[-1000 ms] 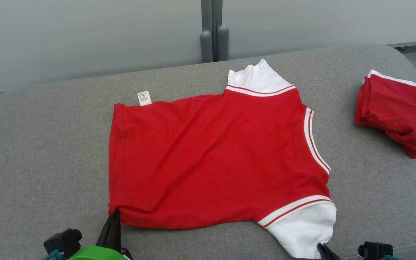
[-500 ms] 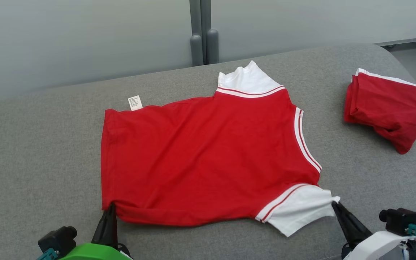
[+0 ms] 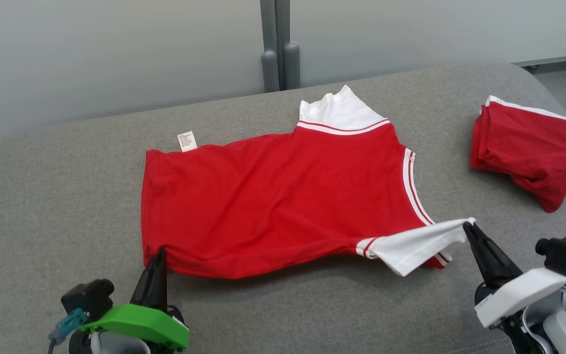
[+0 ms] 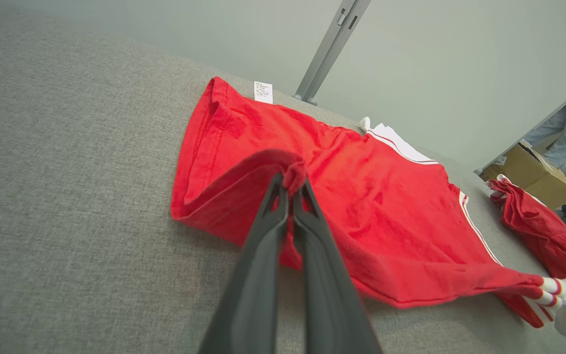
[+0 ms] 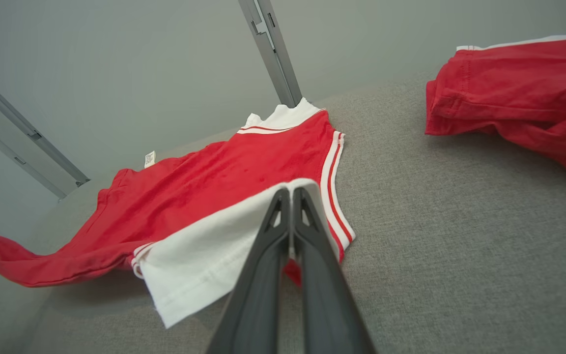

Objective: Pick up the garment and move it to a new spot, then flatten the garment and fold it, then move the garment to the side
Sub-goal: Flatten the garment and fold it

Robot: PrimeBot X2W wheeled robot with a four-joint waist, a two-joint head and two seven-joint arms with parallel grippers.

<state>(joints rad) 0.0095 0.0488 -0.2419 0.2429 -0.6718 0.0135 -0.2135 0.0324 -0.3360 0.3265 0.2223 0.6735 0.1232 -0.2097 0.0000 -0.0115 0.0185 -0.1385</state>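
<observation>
Red garment (image 3: 283, 196) is pinched at our tips: left gripper (image 3: 159, 253) on the hem (image 3: 148, 211), right gripper (image 3: 468, 227) on the white sleeve (image 3: 410, 246). We fear uneven pulling slips that sleeve free

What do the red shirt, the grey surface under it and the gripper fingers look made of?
The red shirt looks like soft matte cotton-type jersey: it drapes, wrinkles, shows stitched hems. The grey surface looks like matte woven upholstery: fine heathered weave, rounded cushioned edge. The gripper fingers look like dark semi-matte moulded plastic, possibly coated metal: smooth, faint sheen.
</observation>
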